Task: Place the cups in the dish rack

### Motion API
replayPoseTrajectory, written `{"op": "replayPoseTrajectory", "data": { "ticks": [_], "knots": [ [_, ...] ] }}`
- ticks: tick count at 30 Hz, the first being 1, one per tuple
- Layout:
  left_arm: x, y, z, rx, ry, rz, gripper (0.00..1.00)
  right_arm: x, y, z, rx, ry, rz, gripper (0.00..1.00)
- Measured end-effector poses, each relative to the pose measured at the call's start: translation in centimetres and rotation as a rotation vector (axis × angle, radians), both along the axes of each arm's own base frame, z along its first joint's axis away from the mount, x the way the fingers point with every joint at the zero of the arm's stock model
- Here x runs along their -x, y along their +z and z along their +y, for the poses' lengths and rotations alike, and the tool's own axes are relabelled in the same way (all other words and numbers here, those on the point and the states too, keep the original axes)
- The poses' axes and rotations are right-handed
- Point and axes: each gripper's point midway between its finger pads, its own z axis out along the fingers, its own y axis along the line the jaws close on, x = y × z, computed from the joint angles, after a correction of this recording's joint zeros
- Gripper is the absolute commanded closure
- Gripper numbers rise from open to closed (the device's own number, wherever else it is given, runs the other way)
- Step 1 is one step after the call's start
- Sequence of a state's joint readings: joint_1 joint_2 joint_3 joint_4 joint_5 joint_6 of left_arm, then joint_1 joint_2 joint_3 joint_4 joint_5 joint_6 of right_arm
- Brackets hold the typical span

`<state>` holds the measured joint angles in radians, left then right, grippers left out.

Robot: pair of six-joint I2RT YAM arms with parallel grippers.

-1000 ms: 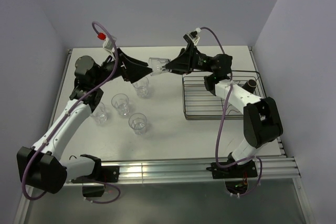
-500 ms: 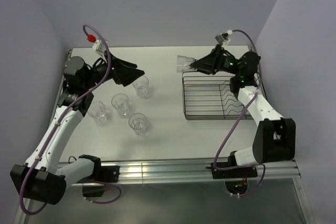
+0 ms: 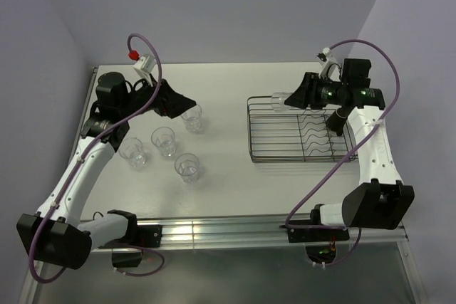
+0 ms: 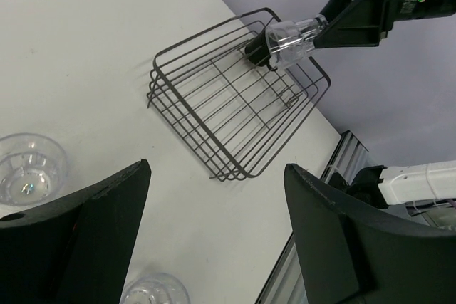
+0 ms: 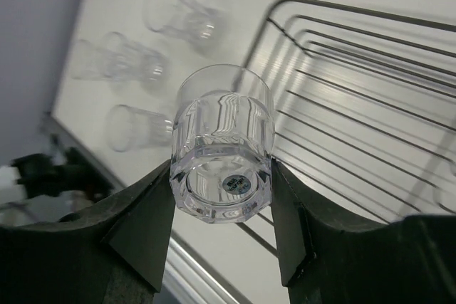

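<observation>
My right gripper (image 3: 291, 99) is shut on a clear faceted cup (image 3: 278, 97), held on its side above the back left corner of the dish rack (image 3: 285, 149). In the right wrist view both fingers press the cup (image 5: 223, 144) near its base, with the rack's bars (image 5: 356, 105) below. My left gripper (image 3: 187, 102) hangs open and empty over the table, beside the nearest of several clear cups (image 3: 192, 117) standing left of the rack. The left wrist view shows the rack (image 4: 214, 112), the held cup (image 4: 292, 39) and a dark mug (image 4: 254, 48) behind it.
Loose cups stand at the table's left: one (image 3: 164, 140) in the middle, one (image 3: 134, 153) to its left, one (image 3: 187, 167) nearer the front, one further back. An aluminium rail (image 3: 235, 229) runs along the near edge. Walls close in the back and both sides.
The right arm has carried the cup from the table's middle rightward to above the rack. The left gripper has drawn back left from the cup and hangs over the standing cups.
</observation>
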<state>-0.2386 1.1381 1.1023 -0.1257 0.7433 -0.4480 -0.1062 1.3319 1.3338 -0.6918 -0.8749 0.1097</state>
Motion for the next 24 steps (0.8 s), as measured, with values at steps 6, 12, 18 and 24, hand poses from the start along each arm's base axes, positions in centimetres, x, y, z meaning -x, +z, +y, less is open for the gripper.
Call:
{"op": "replayPoseTrajectory", "data": {
  "ticks": [6, 12, 18, 24],
  "knots": [
    [-0.2, -1.2, 0.4, -0.047, 0.018, 0.023, 0.19, 1.4, -1.1, -5.7, 0.332, -0.067, 0.01, 0.8],
    [-0.5, -2.5, 0.6, -0.097, 0.015, 0.042, 0.2, 3.0, -1.9, -10.9, 0.562, -0.091, 0.097, 0.79],
    [-0.4, -3.8, 0.8, -0.135, 0.004, 0.065, 0.2, 4.8, -3.8, -15.4, 0.691, -0.143, 0.244, 0.78],
    [-0.4, -4.0, 0.9, -0.157, -0.004, 0.046, 0.2, 5.9, -4.5, -18.1, 0.736, -0.237, 0.322, 0.78]
  ]
}}
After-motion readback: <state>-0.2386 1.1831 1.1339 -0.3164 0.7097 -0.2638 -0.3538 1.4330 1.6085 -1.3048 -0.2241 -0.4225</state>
